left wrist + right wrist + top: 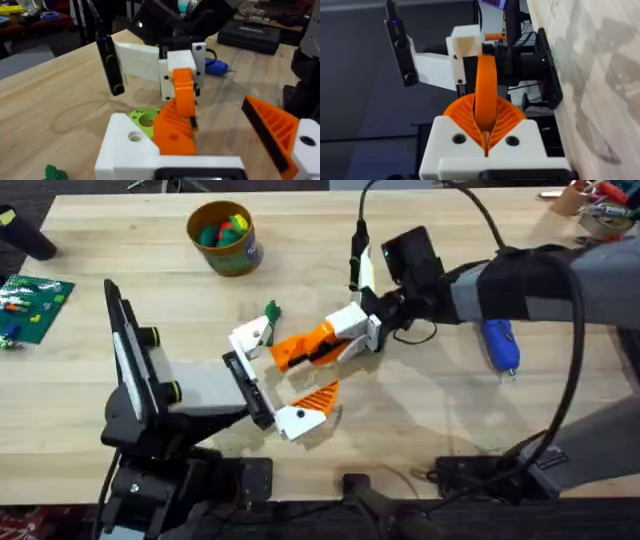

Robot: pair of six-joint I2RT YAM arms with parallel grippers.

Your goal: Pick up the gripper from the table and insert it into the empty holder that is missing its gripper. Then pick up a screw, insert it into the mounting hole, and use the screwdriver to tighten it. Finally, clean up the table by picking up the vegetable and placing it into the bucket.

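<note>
- Right gripper (345,330) reaches in from the right side to the middle of the bench (420,440). It is pinching the orange finger (300,348), and the right wrist view shows its ribbed pads pressed against both sides of that piece (486,85).
- Left gripper (285,380) is spread wide and held well above the bench, pointing at the right one. Its near side carries a white bracket with an orange triangle (318,395). Its far side is the bare white holder (250,337).
- The orange finger sits right up against the holder. In the left wrist view its ribbed body (177,125) rises just beside the holder's white block (125,145). Looks like they're touching, but I can't tell if it's actually seated in there.
- A lime green disc with holes (145,119) lies flat on the bench just behind the holder.
- The blue screwdriver (500,345) is lying on the bench off to the right, under the right arm and well apart from both grippers.
- The dark green vegetable (271,311) is on the bench just past the holder, on the far side.
- The bucket (225,238) stands upright near the far edge, left of centre, with colourful bits inside it.
</note>
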